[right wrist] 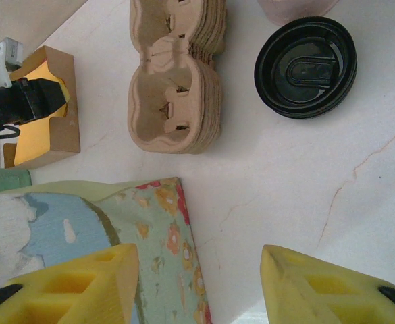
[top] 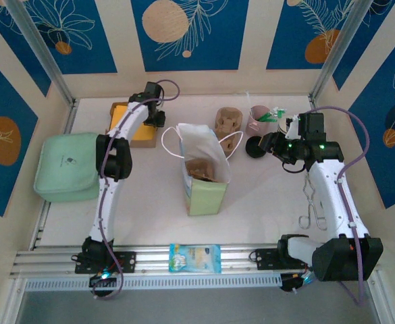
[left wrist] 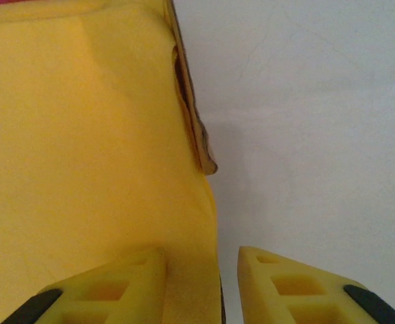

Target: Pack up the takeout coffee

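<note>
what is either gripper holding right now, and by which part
Nothing is held. The left gripper straddles the edge of the yellow napkin stack with jaws apart; the right gripper is open above the table.

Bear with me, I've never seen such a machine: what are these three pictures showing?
Two robot arms are bolted at a table's near edge: the left arm and right arm. The top picture looks down from above. The other two come from wrist cameras, each showing its own yellow claw. On the table: an open paper bag, a green pouch, a box of yellow sheets, pulp cup carriers, a pink cup, a black lid, tongs and a packet. The left claw hovers over the yellow sheets, the right claw near the bag and lid. Both are open, holding nothing.
</note>
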You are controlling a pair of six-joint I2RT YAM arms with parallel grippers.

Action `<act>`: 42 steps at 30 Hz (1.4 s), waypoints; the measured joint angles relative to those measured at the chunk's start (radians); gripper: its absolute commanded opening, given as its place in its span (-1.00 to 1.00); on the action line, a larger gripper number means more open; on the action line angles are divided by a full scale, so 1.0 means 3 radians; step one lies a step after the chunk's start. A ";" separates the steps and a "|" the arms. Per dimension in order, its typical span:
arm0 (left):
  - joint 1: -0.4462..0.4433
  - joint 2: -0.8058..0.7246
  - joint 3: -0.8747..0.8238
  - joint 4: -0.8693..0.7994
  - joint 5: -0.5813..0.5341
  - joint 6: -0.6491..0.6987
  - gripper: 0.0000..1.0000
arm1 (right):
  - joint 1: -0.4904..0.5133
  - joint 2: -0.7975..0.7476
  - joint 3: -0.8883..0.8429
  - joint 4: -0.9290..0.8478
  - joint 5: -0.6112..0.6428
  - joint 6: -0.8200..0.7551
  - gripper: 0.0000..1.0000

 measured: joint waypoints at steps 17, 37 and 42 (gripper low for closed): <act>0.0000 0.0004 0.0071 -0.0003 -0.0033 0.0085 -0.86 | 0.0000 -0.0009 0.0000 0.0001 0.0000 0.0000 -0.19; 0.0024 -0.0086 0.0088 -0.0033 -0.0042 0.0088 -0.99 | 0.0000 -0.0009 0.0000 0.0000 -0.0001 0.0000 -0.28; 0.0053 -0.0235 0.0088 -0.0084 -0.0014 0.0089 -0.99 | 0.0000 -0.0009 0.0000 -0.0001 -0.0003 0.0000 -0.29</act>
